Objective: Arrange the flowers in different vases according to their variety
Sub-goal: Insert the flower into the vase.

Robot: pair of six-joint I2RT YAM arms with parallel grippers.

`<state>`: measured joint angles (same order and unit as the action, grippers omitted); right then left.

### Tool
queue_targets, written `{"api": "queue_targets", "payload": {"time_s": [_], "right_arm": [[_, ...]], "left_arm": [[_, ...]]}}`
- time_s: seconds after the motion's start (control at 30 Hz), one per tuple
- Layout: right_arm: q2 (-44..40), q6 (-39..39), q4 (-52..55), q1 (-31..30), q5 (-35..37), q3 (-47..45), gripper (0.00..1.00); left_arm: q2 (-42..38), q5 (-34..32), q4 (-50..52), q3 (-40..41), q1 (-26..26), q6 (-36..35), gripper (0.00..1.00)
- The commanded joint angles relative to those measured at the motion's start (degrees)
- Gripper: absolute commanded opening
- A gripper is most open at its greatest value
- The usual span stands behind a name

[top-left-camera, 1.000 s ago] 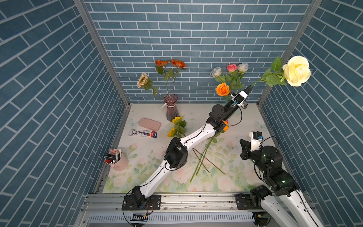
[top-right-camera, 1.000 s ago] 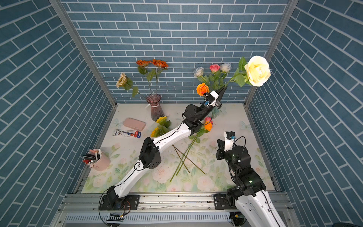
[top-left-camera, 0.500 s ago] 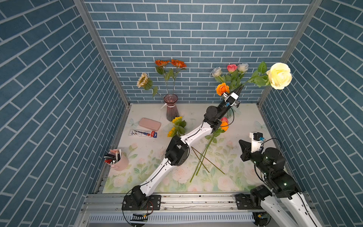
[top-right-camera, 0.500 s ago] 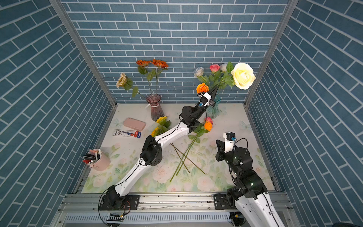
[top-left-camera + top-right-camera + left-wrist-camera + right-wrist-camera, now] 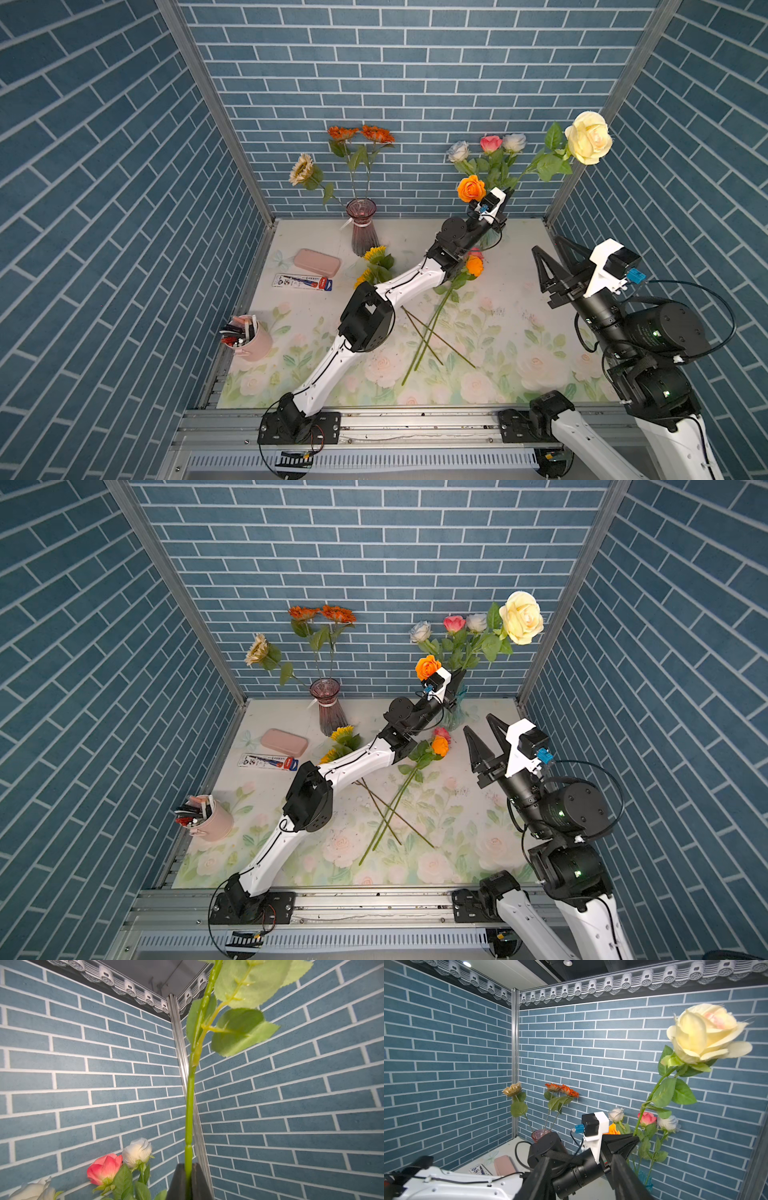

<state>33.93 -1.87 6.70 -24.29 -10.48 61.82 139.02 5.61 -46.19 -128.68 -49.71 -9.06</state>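
Note:
My left gripper (image 5: 510, 194) (image 5: 188, 1167) is shut on the green stem (image 5: 190, 1105) of a cream-yellow rose (image 5: 589, 137) (image 5: 521, 617) (image 5: 704, 1034), held high and tilted right at the aqua vase (image 5: 455, 717) (image 5: 643, 1180). The stem's lower end is hidden. That vase holds pale blue (image 5: 458, 150), pink (image 5: 490, 142), white (image 5: 514, 141) and orange (image 5: 471, 188) roses. The plum vase (image 5: 363, 230) holds orange sunflowers (image 5: 359, 133) and a cream one (image 5: 301, 168). Yellow sunflowers (image 5: 374, 255) and an orange rose (image 5: 473, 266) lie on the cloth. My right gripper (image 5: 545, 244) (image 5: 478, 722) hangs open and empty, right of the aqua vase.
A pink case (image 5: 316, 262) and a pen pack (image 5: 303, 282) lie at the back left. A pink cup of pens (image 5: 249, 340) stands at the left edge. Blue brick walls close in three sides. My left arm stretches diagonally across the cloth.
The left gripper carried the cream rose leftward toward the aqua vase. The right gripper opened from shut and lifted up and toward the back.

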Motion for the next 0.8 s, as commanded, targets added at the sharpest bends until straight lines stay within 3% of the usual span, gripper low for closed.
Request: {"api": "queue_targets", "payload": {"time_s": [0.0,0.3,0.57,0.77], "right_arm": [[1.4,-3.3,0.6,0.2,-3.6,-0.3,0.51],[1.9,-3.8,-2.3,0.2,-8.5,-1.3,0.5],[5.3,-1.1,-4.1,0.2,-10.0,1.4,0.48],[7.1,1.8,-5.1,0.2,-13.6,1.1,0.47]], "left_arm": [[-6.4,-0.9,7.0,2.4,0.1,4.5,0.0],[-22.2,5.7,12.8,20.1,-0.4,13.2,0.0],[-36.1,7.1,8.2,41.2,-1.4,14.7,0.0],[-41.8,8.3,7.0,47.5,-2.4,16.1,0.0]]}}
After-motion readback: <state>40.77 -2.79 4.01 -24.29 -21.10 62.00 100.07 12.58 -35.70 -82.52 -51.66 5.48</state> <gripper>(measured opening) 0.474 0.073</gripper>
